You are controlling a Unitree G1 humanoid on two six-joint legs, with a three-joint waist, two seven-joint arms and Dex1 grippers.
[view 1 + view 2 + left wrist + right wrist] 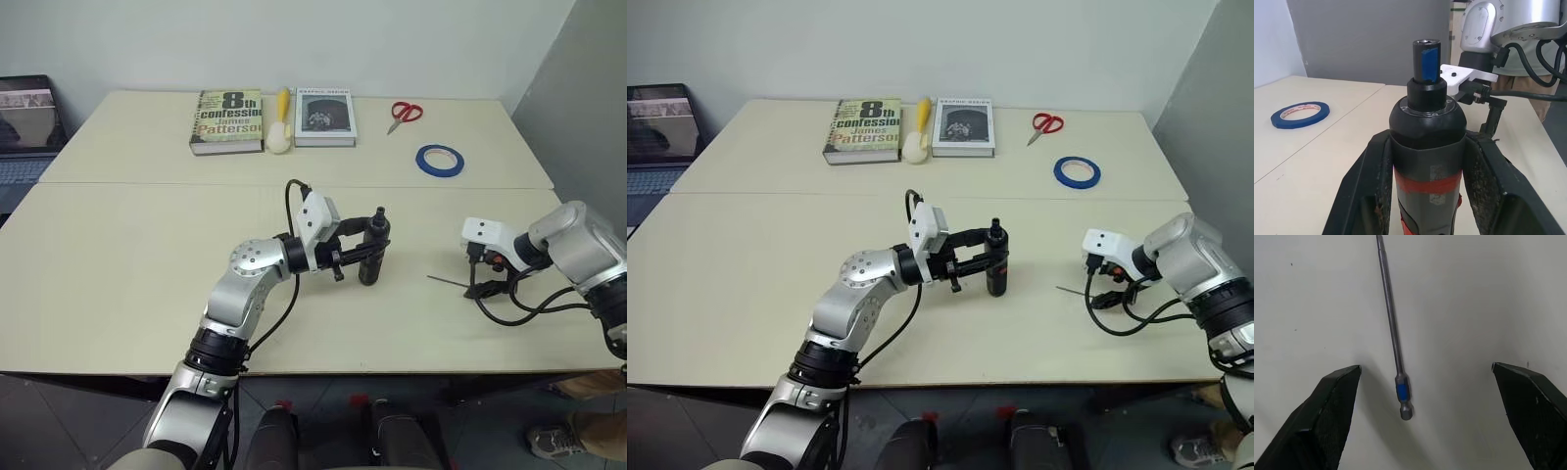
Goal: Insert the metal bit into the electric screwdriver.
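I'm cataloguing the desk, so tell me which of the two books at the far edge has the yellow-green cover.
The left one, the James Patterson book with the big 8th on its cover. The other book, right of the yellow brush, is white with a dark picture.

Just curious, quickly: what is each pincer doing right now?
Left pincer: closed on the electric screwdriver, held upright.
Right pincer: open, empty, above the metal bit lying on the table.

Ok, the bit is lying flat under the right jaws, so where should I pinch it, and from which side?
Grip the metal bit on its thicker blue-banded end, coming straight down from above. It lies flat on the table, and that short hex end gives more to hold than the thin shaft. The right gripper already hangs open astride that end, so probably just lower and close. The left gripper holds the electric screwdriver upright.
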